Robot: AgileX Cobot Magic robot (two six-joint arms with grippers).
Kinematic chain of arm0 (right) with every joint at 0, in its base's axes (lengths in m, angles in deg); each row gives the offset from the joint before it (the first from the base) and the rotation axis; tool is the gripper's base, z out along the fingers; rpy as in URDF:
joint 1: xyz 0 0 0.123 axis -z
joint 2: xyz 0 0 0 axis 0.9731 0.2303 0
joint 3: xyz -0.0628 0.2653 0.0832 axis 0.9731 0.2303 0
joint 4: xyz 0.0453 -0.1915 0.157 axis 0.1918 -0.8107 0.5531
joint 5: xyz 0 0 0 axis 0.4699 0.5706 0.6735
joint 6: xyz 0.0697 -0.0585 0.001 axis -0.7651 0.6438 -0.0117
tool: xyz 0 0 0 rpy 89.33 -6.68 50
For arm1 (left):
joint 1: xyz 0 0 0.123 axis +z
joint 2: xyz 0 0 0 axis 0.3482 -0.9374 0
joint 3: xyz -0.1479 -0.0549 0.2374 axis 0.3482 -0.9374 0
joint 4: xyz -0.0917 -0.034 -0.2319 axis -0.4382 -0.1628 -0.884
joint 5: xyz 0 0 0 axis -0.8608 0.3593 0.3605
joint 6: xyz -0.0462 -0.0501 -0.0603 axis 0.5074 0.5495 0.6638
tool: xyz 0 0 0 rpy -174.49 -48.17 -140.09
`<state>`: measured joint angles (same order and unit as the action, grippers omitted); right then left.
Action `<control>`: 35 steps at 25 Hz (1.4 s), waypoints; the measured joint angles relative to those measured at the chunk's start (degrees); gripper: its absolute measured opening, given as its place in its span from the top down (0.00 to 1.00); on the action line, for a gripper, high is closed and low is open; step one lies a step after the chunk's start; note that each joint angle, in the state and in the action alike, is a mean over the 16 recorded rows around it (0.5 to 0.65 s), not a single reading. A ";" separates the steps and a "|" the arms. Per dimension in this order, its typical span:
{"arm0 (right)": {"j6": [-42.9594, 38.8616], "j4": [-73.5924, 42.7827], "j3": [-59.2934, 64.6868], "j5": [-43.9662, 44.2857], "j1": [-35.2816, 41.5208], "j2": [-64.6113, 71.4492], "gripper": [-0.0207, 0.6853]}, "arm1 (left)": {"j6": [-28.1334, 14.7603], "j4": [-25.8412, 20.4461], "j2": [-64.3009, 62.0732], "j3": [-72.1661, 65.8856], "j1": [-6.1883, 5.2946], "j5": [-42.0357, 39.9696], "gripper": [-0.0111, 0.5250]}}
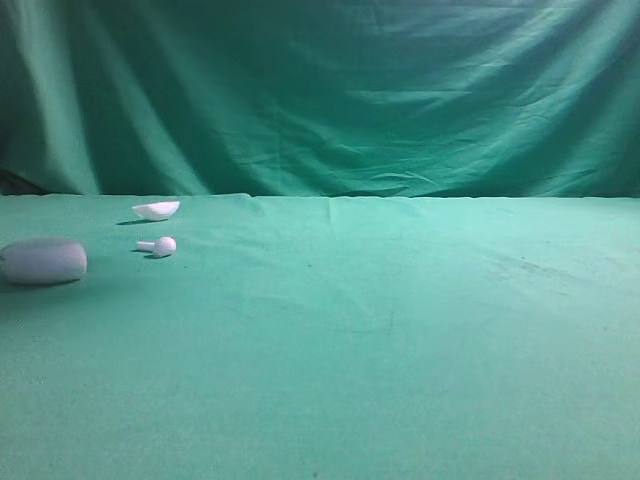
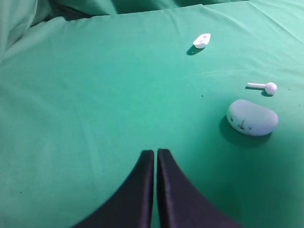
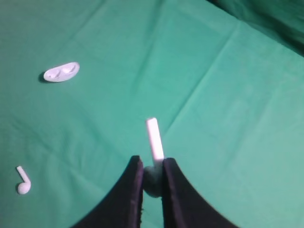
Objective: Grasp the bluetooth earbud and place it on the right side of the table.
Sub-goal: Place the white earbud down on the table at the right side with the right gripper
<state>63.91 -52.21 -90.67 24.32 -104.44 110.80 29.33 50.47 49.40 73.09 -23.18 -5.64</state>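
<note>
My right gripper (image 3: pixel 152 160) is shut on the bluetooth earbud (image 3: pixel 154 140). Its rounded head is pinched between the jaws and its white stem sticks out forward, above the green table (image 3: pixel 228 109). The grip hides any dark speck. My left gripper (image 2: pixel 155 152) is shut and empty, hovering over bare cloth left of the other items. Neither gripper nor the held earbud shows in the exterior high view.
A twin white earbud (image 1: pixel 157 245) lies at the far left of the table (image 1: pixel 400 330), also in the wrist views (image 2: pixel 263 87) (image 3: pixel 22 180). A white oval case (image 1: pixel 42 261) (image 2: pixel 251 117) and a small white shell (image 1: pixel 156 209) (image 2: pixel 202 40) (image 3: pixel 61 72) lie near it.
</note>
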 joint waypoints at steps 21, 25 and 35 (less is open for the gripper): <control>-5.27 0.02 68.92 -29.01 14.62 -24.04 0.83 | 0.00 0.00 0.00 0.00 0.00 0.00 0.98; -6.02 0.12 74.99 -35.79 15.19 -24.14 0.83 | 0.00 0.00 0.00 0.00 0.00 0.00 0.98; -6.68 0.18 78.20 -43.19 15.68 -22.38 0.83 | 0.00 0.00 0.00 0.00 0.00 0.00 0.98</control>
<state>57.24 -52.04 -12.47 -18.87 -88.76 88.42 29.33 50.47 49.40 73.09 -23.18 -5.64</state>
